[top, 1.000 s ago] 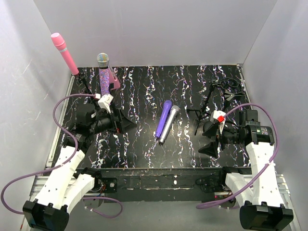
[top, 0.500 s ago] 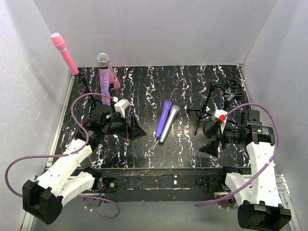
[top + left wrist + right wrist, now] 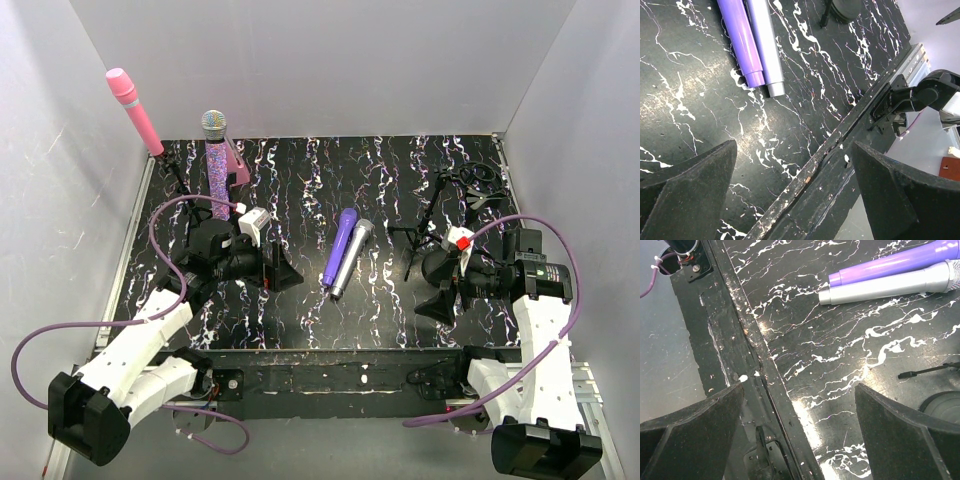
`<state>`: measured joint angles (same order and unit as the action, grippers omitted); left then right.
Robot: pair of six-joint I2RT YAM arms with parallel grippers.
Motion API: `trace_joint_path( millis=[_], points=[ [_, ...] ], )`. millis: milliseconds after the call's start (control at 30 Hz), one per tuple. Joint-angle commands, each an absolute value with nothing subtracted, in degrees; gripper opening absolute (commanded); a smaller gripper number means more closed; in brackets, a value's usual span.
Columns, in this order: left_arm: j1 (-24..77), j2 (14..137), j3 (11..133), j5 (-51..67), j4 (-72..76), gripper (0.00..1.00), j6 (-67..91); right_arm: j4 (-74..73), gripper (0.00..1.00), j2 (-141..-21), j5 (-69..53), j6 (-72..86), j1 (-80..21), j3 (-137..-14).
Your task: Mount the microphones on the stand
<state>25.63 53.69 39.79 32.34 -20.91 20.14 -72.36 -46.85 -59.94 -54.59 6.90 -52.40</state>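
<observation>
Little changed: left tool (image 3: pixel 288 272) nearer plain purple microphone (image 3: pixel 340 246).

In the left wrist view the silver microphone (image 3: pixel 765 47) and the purple microphone (image 3: pixel 741 42) beside it run off the top edge, heads unseen; in the right wrist view both leave the right edge. Left of the silver microphone, the left arm (image 3: pixel 215 250) hides the lower end of the glittery microphone (image 3: pixel 216 165); right of it, the clip of the black stand (image 3: pixel 428 222) is too small to read
</observation>
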Motion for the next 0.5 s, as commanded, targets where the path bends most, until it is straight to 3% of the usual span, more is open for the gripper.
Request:
trace_joint_path(
  millis=[0, 467],
  points=[
    [25.75, 53.26, 40.25, 31.21, -20.04, 0.98, 18.46, -73.21, 0.98, -46.49, -59.77, -53.96, 7.29, -52.82],
    [25.75, 52.91, 40.61, 30.59, -20.57, 0.98, 17.75, -74.26, 0.98, -46.67, -58.98, -53.35, 8.17, -53.87]
  ],
)
